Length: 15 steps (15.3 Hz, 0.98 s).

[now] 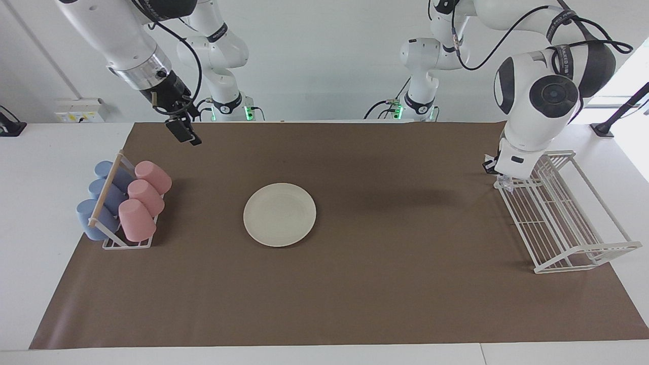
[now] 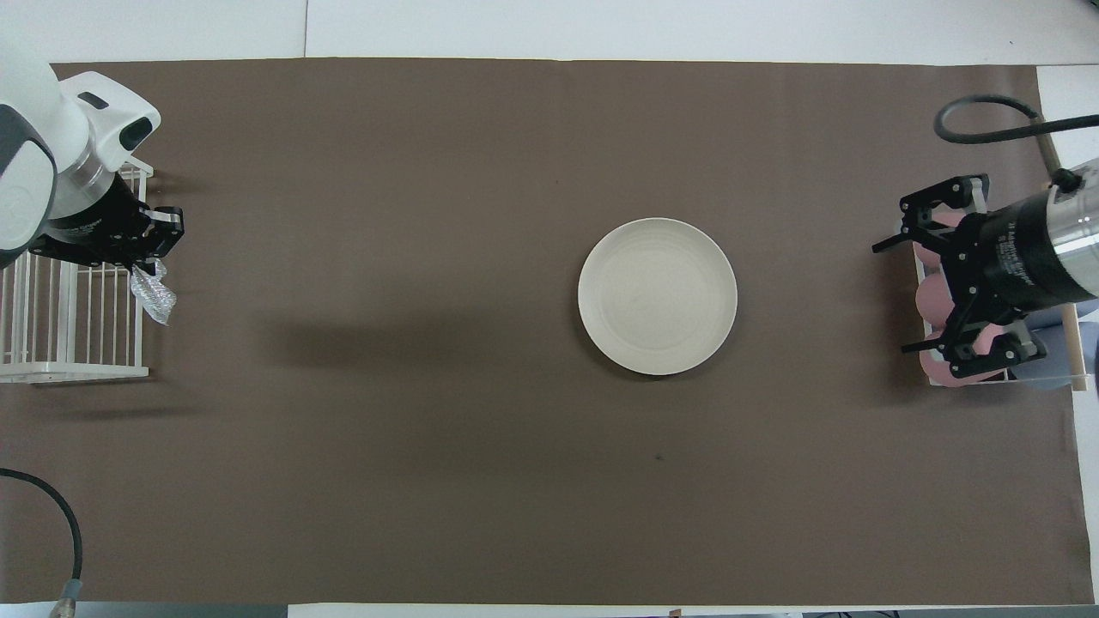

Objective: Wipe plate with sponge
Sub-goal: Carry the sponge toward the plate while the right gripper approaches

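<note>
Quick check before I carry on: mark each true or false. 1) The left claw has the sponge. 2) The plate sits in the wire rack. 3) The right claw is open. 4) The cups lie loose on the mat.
1) True: the left claw is shut on the sponge, which hangs below it at the edge of the wire rack.
2) False: the plate lies flat on the brown mat, apart from the rack.
3) True: the right claw is open, over the cup holder.
4) False: the pink cups and blue cups sit in the cup holder.
</note>
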Each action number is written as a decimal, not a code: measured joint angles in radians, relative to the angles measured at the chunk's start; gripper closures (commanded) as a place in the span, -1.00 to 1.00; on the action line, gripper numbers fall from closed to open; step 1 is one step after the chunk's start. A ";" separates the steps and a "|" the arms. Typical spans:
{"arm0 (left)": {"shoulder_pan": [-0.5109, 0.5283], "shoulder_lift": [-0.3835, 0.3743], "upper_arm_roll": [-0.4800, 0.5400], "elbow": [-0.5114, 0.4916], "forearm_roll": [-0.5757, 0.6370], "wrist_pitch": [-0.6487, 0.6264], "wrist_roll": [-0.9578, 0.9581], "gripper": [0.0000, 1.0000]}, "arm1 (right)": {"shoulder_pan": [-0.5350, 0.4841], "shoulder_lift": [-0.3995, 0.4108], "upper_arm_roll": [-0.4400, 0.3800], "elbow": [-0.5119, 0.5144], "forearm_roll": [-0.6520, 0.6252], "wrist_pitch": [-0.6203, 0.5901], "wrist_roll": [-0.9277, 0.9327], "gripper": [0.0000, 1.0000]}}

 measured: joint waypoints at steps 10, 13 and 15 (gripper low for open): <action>0.163 -0.117 -0.004 -0.196 -0.871 0.033 0.025 1.00 | 0.009 -0.024 0.160 0.012 -0.001 0.018 0.198 -1.00; 0.161 -0.199 -0.006 -0.372 -1.086 0.092 0.140 1.00 | 0.009 -0.025 0.201 0.012 -0.001 0.018 0.256 -1.00; 0.160 -0.266 -0.007 -0.499 -1.201 0.116 0.243 1.00 | 0.010 -0.029 0.240 0.012 -0.001 0.018 0.298 -1.00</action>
